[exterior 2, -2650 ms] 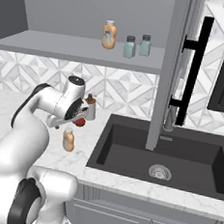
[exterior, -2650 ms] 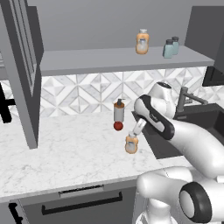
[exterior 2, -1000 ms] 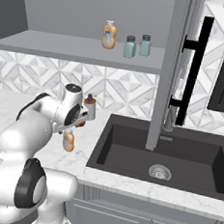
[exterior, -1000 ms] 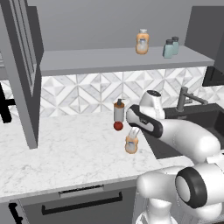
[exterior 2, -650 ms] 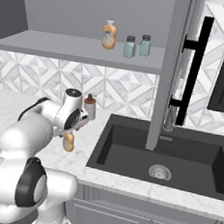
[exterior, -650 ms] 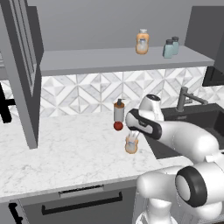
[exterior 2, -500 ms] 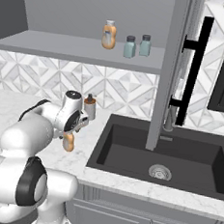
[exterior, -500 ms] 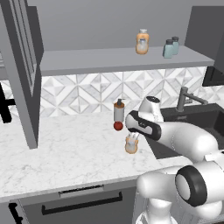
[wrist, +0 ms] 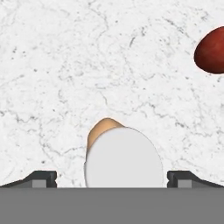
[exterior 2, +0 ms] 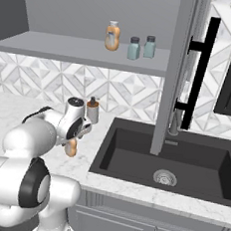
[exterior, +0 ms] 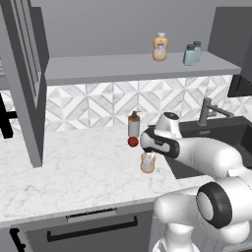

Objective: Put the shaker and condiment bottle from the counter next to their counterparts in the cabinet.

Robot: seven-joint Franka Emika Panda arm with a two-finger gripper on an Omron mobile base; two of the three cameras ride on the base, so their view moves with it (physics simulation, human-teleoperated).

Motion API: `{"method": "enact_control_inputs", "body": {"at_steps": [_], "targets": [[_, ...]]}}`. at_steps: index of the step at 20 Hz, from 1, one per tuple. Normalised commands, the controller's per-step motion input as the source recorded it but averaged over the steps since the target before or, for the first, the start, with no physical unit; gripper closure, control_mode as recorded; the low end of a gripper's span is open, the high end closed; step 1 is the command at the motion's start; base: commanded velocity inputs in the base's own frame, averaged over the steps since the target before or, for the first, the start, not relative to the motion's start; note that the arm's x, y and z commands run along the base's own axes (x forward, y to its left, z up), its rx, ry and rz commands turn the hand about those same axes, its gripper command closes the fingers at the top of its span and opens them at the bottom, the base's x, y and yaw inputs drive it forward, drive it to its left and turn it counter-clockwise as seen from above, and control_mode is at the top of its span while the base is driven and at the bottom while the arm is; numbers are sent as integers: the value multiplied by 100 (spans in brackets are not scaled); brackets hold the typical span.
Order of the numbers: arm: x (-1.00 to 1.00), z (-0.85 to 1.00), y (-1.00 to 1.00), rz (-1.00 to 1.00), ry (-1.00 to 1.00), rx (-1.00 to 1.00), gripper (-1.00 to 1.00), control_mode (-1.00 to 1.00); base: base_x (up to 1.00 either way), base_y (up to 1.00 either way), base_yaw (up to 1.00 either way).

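cabinet: orange bottle, two jars | jaws wide, straddling condiment bottle on counter

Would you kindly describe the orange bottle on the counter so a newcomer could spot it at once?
On the white marble counter, left of the black sink, the squat orange bottle with a light cap stands under the open gripper. Unlike the tall grey pump dispenser and the red ball behind it, it is orange.
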Motion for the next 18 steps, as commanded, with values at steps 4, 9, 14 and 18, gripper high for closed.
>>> {"method": "enact_control_inputs", "body": {"at_steps": [4, 9, 14, 18], "targets": [[8, -22, 3, 0, 0, 0, 100, -100, 0, 0, 0], [0, -14, 3, 0, 4, 1, 100, -100, 0, 0, 0], [-3, -2, 0, 0, 0, 7, 100, -100, 0, 0, 0], [-15, 53, 0, 0, -15, 1, 100, -100, 0, 0, 0]]}}
